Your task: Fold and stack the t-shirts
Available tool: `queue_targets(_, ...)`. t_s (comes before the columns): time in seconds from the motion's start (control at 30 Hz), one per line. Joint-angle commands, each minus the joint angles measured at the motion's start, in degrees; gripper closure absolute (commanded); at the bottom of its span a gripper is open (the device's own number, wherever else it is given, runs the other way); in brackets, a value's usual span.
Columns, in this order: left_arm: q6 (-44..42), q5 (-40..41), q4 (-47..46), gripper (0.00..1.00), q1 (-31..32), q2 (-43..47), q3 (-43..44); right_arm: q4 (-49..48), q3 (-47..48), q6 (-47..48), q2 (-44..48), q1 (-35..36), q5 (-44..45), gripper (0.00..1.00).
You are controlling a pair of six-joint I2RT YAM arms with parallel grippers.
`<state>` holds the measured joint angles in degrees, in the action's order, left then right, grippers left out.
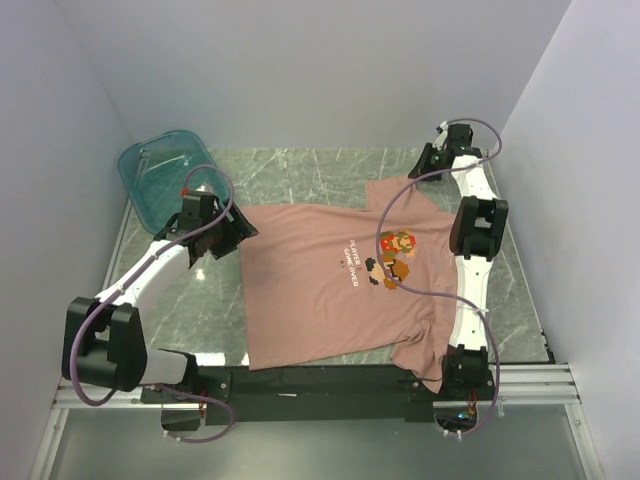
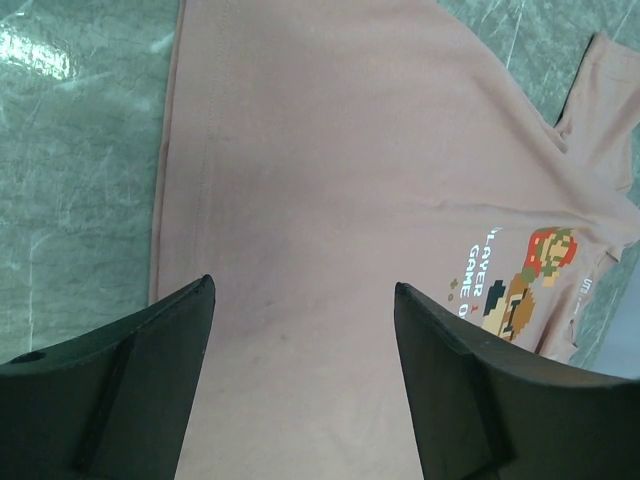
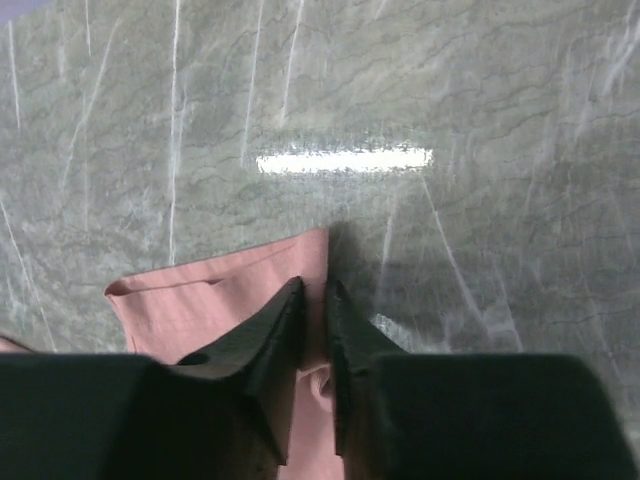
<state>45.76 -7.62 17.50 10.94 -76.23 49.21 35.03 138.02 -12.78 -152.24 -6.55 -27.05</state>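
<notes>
A dusty-pink t-shirt (image 1: 310,280) lies spread flat on the marble table, its pixel-art graphic (image 1: 395,255) and white text facing up. My left gripper (image 1: 238,228) hovers over the shirt's left edge, open, with bare fabric (image 2: 330,180) below the wide gap in the left gripper (image 2: 305,285). At the far right my right gripper (image 1: 430,162) is down at the far sleeve. In the right wrist view the right gripper (image 3: 315,285) is pinched on the sleeve's corner (image 3: 220,300), with a fold of pink cloth between the fingers.
A translucent teal tub (image 1: 165,170) sits at the back left corner, close behind the left arm. White walls close in the table on three sides. Bare marble (image 3: 450,120) stretches beyond the sleeve. The near sleeve hangs over the front rail (image 1: 430,375).
</notes>
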Motion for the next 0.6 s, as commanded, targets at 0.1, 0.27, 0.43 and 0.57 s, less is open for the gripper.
queue_targets(0.1, 0.12, -0.03, -2.03, 0.23, -0.13, -2.60, 4.31, -4.34, 3.31, -2.51, 0.28, -1.89, -2.65, 0.84)
queue_targets(0.27, -2.77, 0.58, -2.03, 0.23, -0.13, -9.45, 12.37, -7.86, 1.82, -4.10, 3.09, -2.77, -6.69, 1.00)
queue_targets(0.43, -7.25, 1.46, 2.00, 0.31, -0.13, -21.58, 24.59, -11.99, -3.10, -4.71, 6.60, -3.47, -11.97, 1.00)
queue_targets(0.57, -10.42, 6.03, 8.68, 0.40, -0.13, -29.49, 35.93, -12.35, -5.56, -3.66, 8.89, -3.65, -13.12, 1.00)
